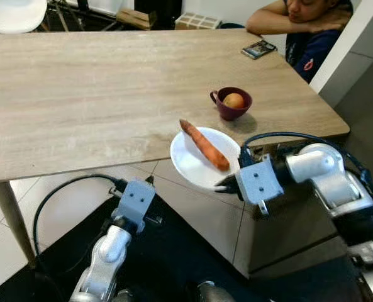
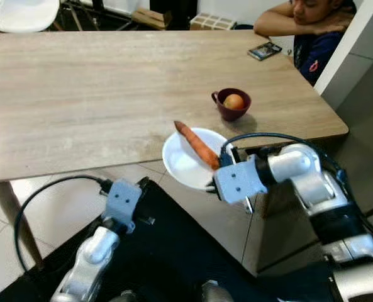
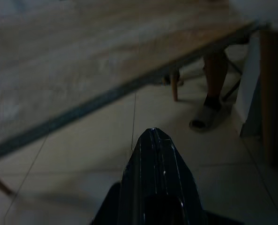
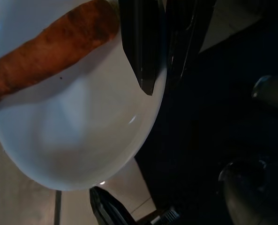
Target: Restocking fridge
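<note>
The right claw (image 4: 160,70) is pinching the rim of a smooth white round plate (image 1: 192,165), holding it just off the wooden desk (image 1: 98,94) edge. A rough orange carrot (image 1: 204,145) is lying across it. The left claw (image 3: 153,140) is hanging low, fingers pressed together.

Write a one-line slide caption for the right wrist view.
Right gripper pinches the white plate's rim, carrot lying across it.
</note>
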Controlling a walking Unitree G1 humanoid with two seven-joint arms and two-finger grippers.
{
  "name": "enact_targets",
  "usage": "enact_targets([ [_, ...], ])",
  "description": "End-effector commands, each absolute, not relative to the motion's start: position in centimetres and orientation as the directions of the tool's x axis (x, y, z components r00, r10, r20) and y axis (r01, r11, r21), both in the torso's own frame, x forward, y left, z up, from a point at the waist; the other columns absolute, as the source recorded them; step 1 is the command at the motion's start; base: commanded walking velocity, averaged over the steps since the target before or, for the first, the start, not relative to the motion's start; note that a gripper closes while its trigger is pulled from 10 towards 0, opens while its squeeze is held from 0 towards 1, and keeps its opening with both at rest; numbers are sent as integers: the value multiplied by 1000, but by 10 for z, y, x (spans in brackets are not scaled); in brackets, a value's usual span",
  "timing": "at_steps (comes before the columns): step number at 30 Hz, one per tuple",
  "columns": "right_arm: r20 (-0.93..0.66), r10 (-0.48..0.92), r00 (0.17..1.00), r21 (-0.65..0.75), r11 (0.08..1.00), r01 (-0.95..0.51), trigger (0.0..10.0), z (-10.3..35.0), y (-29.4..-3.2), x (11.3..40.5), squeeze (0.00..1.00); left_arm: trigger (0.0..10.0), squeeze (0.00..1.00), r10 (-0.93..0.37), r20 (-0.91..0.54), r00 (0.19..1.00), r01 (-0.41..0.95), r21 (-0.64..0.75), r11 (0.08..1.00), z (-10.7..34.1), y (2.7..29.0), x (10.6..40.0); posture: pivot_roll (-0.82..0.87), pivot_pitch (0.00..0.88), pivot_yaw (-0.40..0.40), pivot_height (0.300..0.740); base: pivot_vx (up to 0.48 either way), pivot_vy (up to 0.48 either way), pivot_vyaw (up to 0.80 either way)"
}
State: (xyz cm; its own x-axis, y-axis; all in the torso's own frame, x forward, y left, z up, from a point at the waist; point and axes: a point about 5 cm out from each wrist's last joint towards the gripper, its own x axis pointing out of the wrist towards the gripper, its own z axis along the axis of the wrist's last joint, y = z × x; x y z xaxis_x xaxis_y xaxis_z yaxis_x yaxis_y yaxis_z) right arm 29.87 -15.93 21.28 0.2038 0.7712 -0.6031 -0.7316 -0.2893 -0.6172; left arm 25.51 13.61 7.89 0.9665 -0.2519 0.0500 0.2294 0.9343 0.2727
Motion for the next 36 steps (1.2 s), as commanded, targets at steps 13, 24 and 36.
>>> enact_targets([
  [13, -659, 717, 226, -539, -242, -807, 0, 165, -175, 277, 0, 10000, 0, -165, -84, 983, 183, 302, 936, 35, 157, 224, -94, 125, -67, 740, 0, 0, 0],
  [24, -675, 637, 372, -496, -19, -868, 0, 68, -177, 276, 0, 10000, 0, -108, -194, 975, 166, 317, 934, 5, 165, 221, -94, 119, -60, 740, 0, 0, 0],
  [36, -741, 415, 529, -510, 165, -844, 0, -17, -159, 259, 0, 10000, 0, -8, -353, 935, 128, 317, 940, -34, 172, 207, -105, 112, -45, 740, 0, 0, 0],
])
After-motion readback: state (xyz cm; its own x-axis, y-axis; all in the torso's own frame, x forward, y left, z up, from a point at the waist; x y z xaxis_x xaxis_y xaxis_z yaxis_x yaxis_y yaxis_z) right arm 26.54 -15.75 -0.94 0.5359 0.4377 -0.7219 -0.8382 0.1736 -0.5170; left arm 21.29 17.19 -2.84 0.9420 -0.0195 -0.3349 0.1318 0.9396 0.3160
